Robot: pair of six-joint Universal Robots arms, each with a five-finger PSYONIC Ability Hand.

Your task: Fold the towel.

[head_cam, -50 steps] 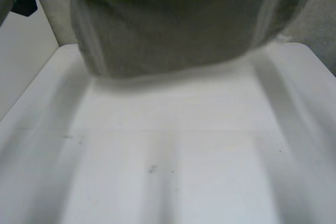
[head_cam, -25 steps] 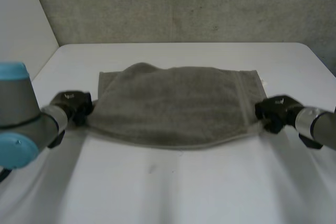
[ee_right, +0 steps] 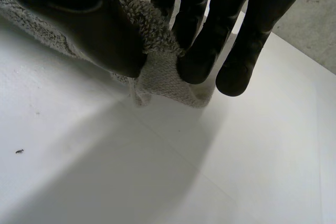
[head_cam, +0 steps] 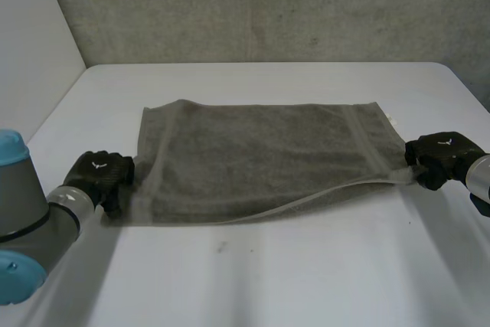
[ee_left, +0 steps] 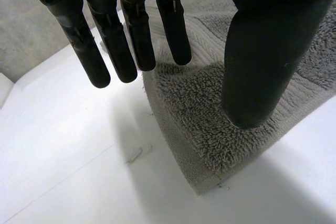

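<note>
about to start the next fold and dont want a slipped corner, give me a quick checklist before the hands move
1. Right hand pinching its corner of the towel: ok.
2. Left hand gripping its corner: not ok, fingers straight, corner lying flat under the thumb.
3. Towel lying flat: not ok, near edge lifted toward the right hand.
4. Towel fully on the table: ok.
</note>
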